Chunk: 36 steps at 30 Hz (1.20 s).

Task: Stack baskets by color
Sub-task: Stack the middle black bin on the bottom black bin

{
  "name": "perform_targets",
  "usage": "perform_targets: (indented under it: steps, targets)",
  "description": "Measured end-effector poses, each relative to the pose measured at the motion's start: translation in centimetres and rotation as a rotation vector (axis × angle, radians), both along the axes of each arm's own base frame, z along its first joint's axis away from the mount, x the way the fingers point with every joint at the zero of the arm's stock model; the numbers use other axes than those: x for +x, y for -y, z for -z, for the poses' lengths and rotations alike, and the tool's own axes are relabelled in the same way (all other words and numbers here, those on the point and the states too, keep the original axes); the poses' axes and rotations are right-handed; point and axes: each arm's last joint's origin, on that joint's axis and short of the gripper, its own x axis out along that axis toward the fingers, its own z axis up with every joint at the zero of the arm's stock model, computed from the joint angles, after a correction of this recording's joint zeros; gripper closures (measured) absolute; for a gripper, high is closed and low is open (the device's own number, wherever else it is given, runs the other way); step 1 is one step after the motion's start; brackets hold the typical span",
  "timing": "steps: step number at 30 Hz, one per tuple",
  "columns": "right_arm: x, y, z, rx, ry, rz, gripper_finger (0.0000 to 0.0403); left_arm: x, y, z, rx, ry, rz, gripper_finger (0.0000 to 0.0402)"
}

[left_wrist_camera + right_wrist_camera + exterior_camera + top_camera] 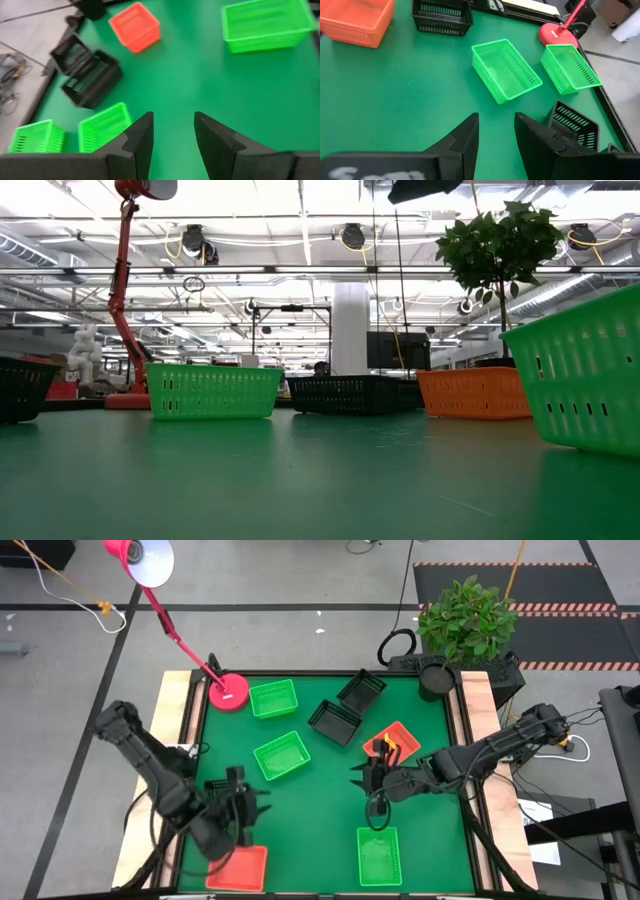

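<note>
We count three bright green slatted plastic baskets (274,698) (281,756) (378,854), two black ones (361,691) (335,721) at upper centre and two red-orange ones (392,744) (238,868) on the green bench (320,805). Only the low view shows the room behind. The left tool (251,805), fingers apart and empty, hovers above the lower-left red-orange basket; the right tool (364,776), also apart and empty, sits beside the other.

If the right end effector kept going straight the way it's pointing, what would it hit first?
Likely the middle green basket, lying just beyond the right end effector with bare table between; depth is uncertain.
</note>
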Motion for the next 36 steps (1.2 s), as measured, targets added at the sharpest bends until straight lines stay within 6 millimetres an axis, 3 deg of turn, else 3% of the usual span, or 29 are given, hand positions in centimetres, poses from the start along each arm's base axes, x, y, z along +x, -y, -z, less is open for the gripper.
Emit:
perform_targets:
  steps: [12,17,26,36]
  targets:
    - [0.1,0.9,0.7,-0.06,-0.027,0.022,0.0284,3.2,-4.7,0.0,0.065,-0.042,-0.129,0.0256]
    - [0.9,4.0,3.3,-0.099,0.01,0.123,0.0284,3.6,-5.2,0.0,0.03,-0.037,-0.153,0.0256]
    - [2.2,10.9,8.4,0.079,-0.033,0.211,0.0284,3.6,-5.1,-0.1,0.012,-0.027,-0.158,0.0256]
    - [4.4,13.1,13.3,0.107,-0.136,0.239,0.0252,3.5,-5.0,0.0,-0.015,-0.035,-0.15,0.0256]
